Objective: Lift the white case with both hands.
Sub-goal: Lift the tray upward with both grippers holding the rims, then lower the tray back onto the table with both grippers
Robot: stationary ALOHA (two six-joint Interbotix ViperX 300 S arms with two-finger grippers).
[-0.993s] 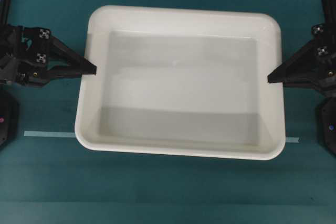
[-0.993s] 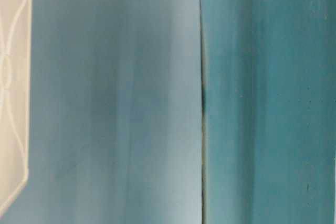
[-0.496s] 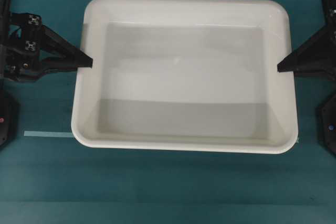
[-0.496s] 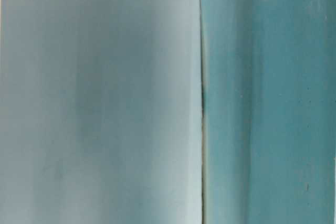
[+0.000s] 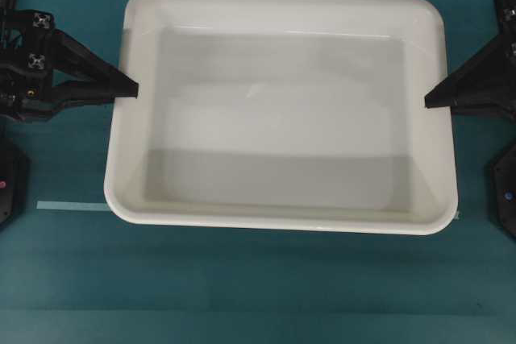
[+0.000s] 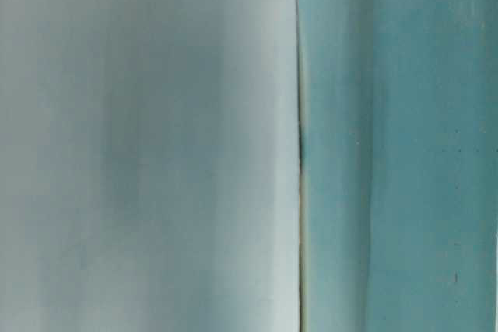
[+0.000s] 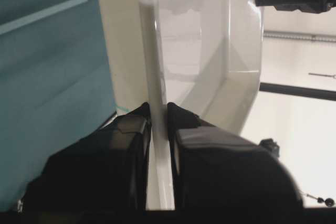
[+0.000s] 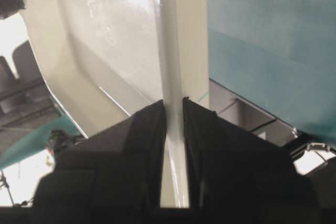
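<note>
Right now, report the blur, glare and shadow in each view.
Table-level view: wholly out of focus, only pale and teal bands. Overhead: sharp, with a grey shadow band inside the white case. Right wrist: glare patches on the case wall; its fingers near-black. Left wrist: blown-out white background.

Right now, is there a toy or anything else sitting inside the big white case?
No, the white case shows only its bare flat bottom in the overhead view, with nothing lying in it.
</note>
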